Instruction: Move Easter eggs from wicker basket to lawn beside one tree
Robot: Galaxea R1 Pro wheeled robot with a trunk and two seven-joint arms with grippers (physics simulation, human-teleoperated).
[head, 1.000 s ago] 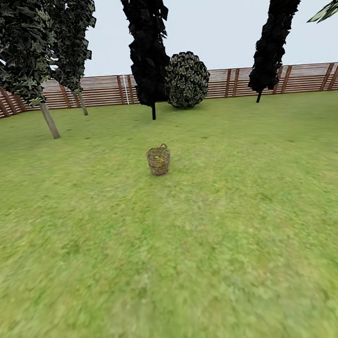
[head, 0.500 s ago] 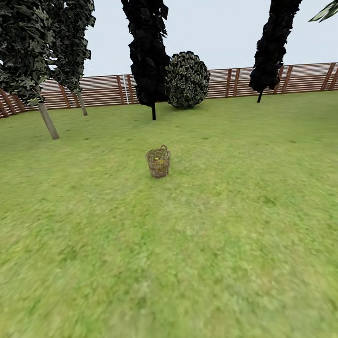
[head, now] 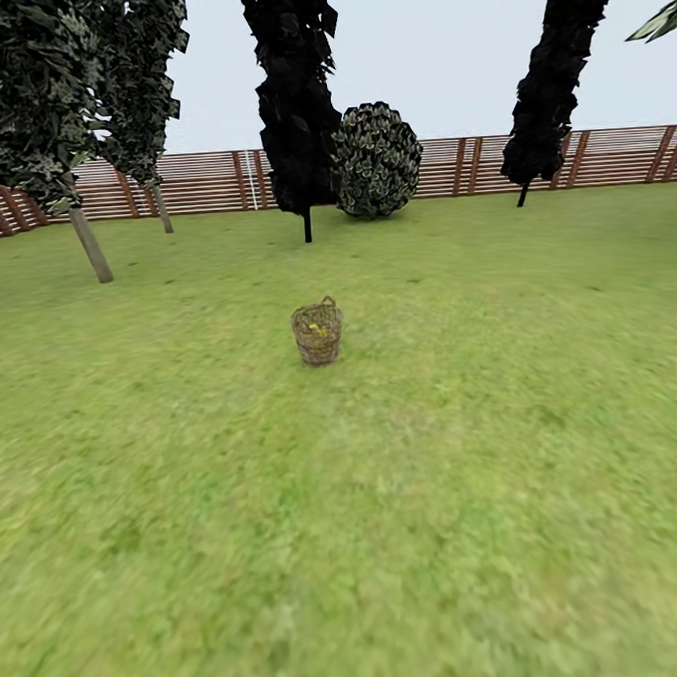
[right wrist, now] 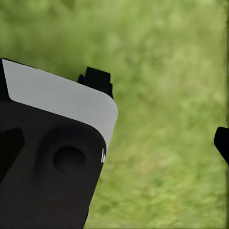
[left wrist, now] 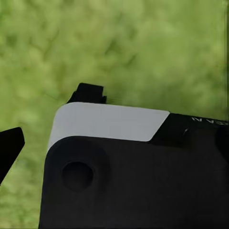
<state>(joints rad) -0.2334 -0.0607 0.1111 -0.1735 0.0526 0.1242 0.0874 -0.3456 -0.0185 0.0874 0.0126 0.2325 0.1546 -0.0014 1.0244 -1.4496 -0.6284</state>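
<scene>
The wicker basket (head: 318, 334) stands upright on the lawn (head: 351, 538), mid-distance and straight ahead in the head view. Yellow shows through its open weave: the Easter eggs (head: 317, 331) lie inside, too small to count. A tree (head: 90, 245) with a pale leaning trunk and flecked foliage stands at the far left, with a second like it (head: 160, 209) behind. In the left wrist view my left gripper (left wrist: 50, 119) hangs open over grass, holding nothing. My right gripper (right wrist: 160, 112) is open over grass too.
A slatted reddish-brown fence (head: 199, 182) closes the garden at the back. Two black thin-trunked trees (head: 306, 220) (head: 523, 195) and a round bush (head: 375, 161) stand before it. A black and white part of the robot (left wrist: 133, 171) blocks much of each wrist view.
The whole head view has shifted: the basket sits slightly lower and the left tree has slid leftward, so the camera has moved forward. The basket itself has not moved.
</scene>
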